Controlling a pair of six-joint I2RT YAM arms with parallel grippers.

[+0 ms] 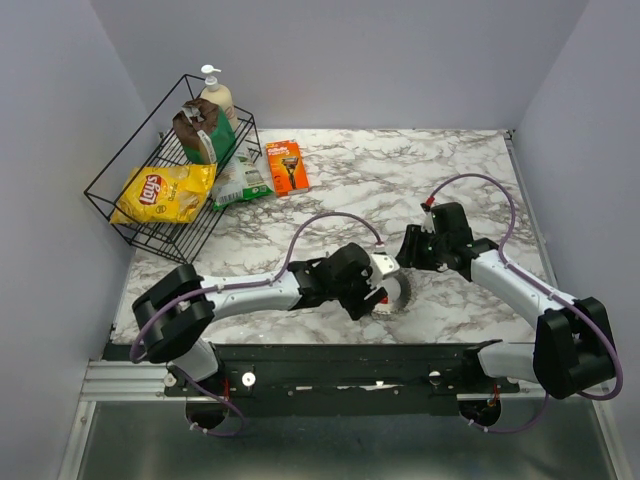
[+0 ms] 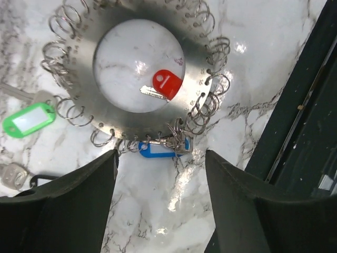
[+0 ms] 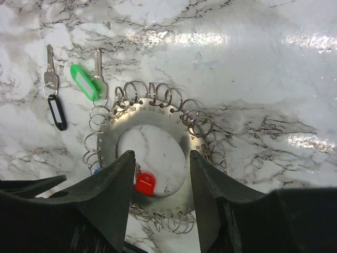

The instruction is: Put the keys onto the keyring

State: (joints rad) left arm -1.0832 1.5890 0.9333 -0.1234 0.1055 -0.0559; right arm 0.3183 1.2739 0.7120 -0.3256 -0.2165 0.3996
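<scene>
My left gripper is nearest, at the bottom of its wrist view. Its jaws are spread wide and hold nothing. Just beyond them the blue key lies against the lower edge of the keyring. It seems hooked in the small loops, but I cannot be sure.

The red key lies loose inside the keyring's hole. The green key and silver key wait at the left of the frame. The right gripper hovers over the keyring with its jaws apart and empty.

I think the red key comes next. I should come down straight, pinch its tag on the flat sides, and let the right gripper steady the keyring.
</scene>
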